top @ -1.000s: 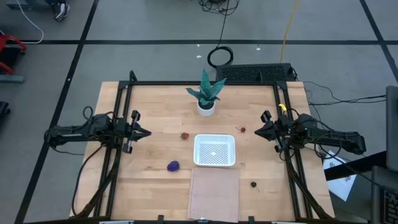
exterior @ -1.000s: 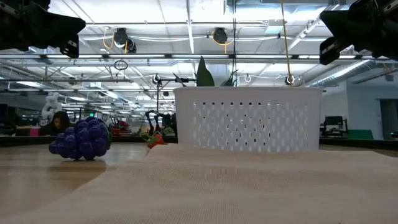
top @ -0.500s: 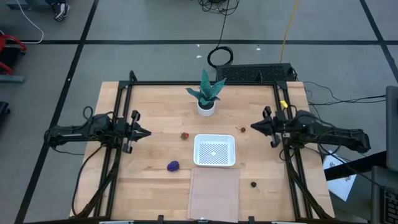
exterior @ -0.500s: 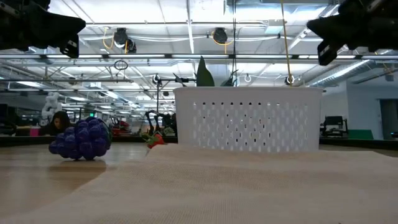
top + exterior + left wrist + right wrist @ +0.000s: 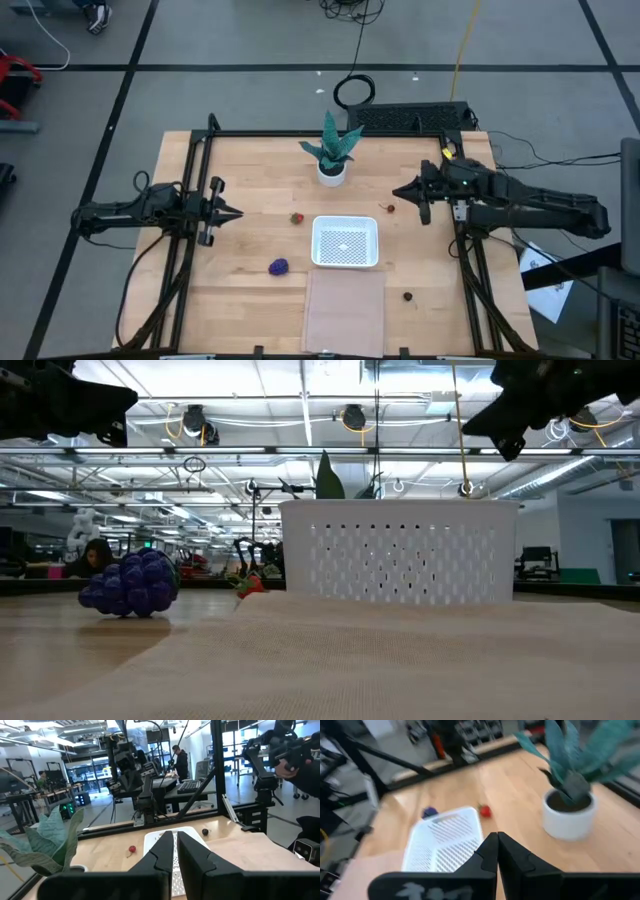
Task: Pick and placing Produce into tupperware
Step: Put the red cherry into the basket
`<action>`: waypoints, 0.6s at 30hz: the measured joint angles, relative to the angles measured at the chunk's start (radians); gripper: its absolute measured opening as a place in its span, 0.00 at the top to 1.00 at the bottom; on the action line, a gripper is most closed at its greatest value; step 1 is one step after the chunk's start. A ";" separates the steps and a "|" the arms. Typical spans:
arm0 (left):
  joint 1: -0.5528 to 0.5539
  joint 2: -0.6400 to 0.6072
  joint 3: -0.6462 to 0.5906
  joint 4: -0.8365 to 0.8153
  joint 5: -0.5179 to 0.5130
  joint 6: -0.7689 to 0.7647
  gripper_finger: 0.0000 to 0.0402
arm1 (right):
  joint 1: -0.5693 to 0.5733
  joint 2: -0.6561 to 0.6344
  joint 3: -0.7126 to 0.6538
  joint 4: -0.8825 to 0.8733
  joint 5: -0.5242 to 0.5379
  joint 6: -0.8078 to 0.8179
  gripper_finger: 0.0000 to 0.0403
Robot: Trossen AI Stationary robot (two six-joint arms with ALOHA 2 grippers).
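The white tupperware [image 5: 346, 242] stands at the table's middle. Around it lie the produce: a purple grape cluster [image 5: 278, 267] near left, a strawberry piece [image 5: 297, 217] far left, a small dark red fruit [image 5: 389, 208] far right, and a blackish one [image 5: 408, 295] near right. My left gripper [image 5: 235, 213] hovers shut at the left edge, pointing level at the tupperware [image 5: 150, 838]. My right gripper [image 5: 397, 192] is shut and raised above the table, tipped down beside the dark red fruit. In its wrist view its fingers [image 5: 496, 840] point at bare table between the tupperware [image 5: 445, 840] and the plant.
A leafy plant in a white pot [image 5: 332, 168] stands at the far middle. A flat tan sheet [image 5: 345, 310] lies between the tupperware and the near edge. Black frame rails [image 5: 195, 230] run along both sides.
My right gripper has moved from the right edge toward the table's middle and far side, tipping from level to slanting downward. It has stayed shut. Nothing on the table has moved.
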 joint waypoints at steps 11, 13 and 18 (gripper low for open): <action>0.000 0.000 0.000 0.000 0.000 0.000 0.93 | -0.120 0.216 0.144 -0.286 -0.006 -0.010 1.00; 0.000 0.000 0.000 0.000 0.000 0.000 0.93 | -0.133 0.256 0.174 -0.347 -0.006 -0.009 1.00; 0.000 0.000 0.000 0.000 0.000 -0.001 0.93 | -0.145 0.354 0.234 -0.453 -0.006 -0.032 1.00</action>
